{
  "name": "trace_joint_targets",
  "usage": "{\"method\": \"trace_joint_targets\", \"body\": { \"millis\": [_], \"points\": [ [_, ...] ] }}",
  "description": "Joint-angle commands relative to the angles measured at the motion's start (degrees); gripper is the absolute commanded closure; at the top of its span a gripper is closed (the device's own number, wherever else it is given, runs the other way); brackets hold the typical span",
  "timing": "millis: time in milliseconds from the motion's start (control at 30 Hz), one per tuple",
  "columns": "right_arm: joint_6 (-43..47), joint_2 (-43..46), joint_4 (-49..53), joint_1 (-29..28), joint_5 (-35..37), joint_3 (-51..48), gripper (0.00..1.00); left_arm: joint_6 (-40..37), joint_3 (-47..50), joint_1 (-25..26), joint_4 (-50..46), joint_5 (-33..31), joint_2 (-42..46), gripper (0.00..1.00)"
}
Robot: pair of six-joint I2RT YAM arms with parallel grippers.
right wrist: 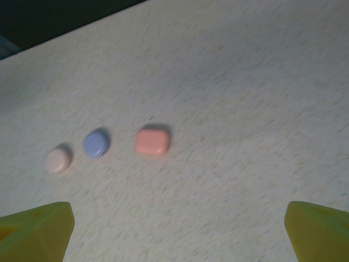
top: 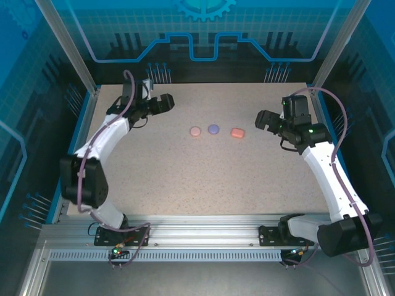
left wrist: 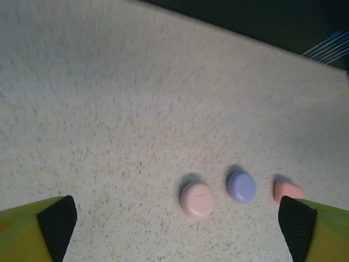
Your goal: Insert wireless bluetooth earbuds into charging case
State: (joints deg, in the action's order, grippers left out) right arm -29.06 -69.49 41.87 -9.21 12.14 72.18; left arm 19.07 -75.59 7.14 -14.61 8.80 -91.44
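- My left end effector [top: 162, 102] hangs over the far left of the table [top: 185, 179], jaws spread wide and gripping nothing.
- My right end effector [top: 269, 118] hangs over the far right side, jaws spread just as wide, also gripping nothing.
- Three small cases lie in a row on the table between my two end effectors, well apart from both.
- The pink case [top: 195, 131] is round and lies nearest my left side.
- The purple case [top: 213, 129], also round, sits just beside it in the middle.
- The coral case [top: 237, 132], a rounded rectangle, lies nearest my right side.
- No case touches its neighbour; a narrow strip of table shows between each.
- All three lids are shut, so I cannot tell whether buds lie inside.
- From my left wrist, the row lies ahead between my fingers [left wrist: 57, 224], whose black pads face inward, with the pink case [left wrist: 196, 199] closest.
- From my right wrist, the row lies ahead and to the left, the coral case [right wrist: 152, 141] closest, and my yellow fingertips [right wrist: 38, 229] sit at the lower corners.
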Motion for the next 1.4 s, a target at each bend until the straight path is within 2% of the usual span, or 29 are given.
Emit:
{"method": "trace_joint_targets", "body": {
  "millis": [0,100,200,333,467,600,800,967,1067,1200,1267,1300,1367],
  "points": [
    [4.9,-1.5,-7.6,1.8,11.0,-3.3,0.0,-1.9,8.8,0.2,8.5,-3.1,8.4,0.01],
    [9.7,-2.2,-16.9,2.3,16.9,-8.7,0.0,-4.9,20.6,0.5,21.2,-5.3,18.2,0.01],
    [14.1,-4.2,-25.5,2.6,20.7,-13.9,0.0,-10.4,29.9,0.6,29.3,-5.8,26.0,0.01],
    [19.1,-6.1,-36.5,2.7,20.3,-21.4,0.0,-14.8,38.1,0.6,31.8,-8.7,34.3,0.01],
    [21.1,-5.3,-47.8,3.0,19.3,-31.1,0.0,-18.0,46.6,0.6,34.5,-14.9,41.7,0.01],
    [22.0,-4.1,-56.9,3.6,16.8,-37.8,0.0,-20.1,53.9,0.4,38.3,-20.5,45.0,0.01],
    [22.6,-7.1,-70.0,3.7,13.4,-44.0,0.0,-19.3,60.6,0.3,50.4,-25.7,37.5,0.01],
    [23.2,-9.4,-80.6,3.7,11.5,-48.4,0.0,-20.8,63.1,0.0,62.1,-25.2,27.7,0.01],
    [24.7,-11.5,-87.3,3.7,8.7,-50.9,0.0,-21.6,63.5,-0.6,66.6,-22.8,22.1,0.01],
    [27.5,-13.9,-89.3,3.7,1.9,-50.9,0.0,-21.2,63.0,-2.3,70.7,-19.0,15.3,0.01],
    [28.7,-17.1,-94.6,3.5,1.3,-51.7,0.0,-20.6,62.4,-3.4,72.2,-18.1,12.7,0.01],
    [28.9,-15.8,-89.6,3.5,-0.8,-50.6,0.0,-20.1,62.1,-4.1,72.6,-17.3,11.6,0.01],
    [29.6,-16.4,-89.5,3.5,-2.3,-49.9,0.0,-19.7,61.2,-4.8,72.7,-16.0,9.5,0.01]
  ]
}}
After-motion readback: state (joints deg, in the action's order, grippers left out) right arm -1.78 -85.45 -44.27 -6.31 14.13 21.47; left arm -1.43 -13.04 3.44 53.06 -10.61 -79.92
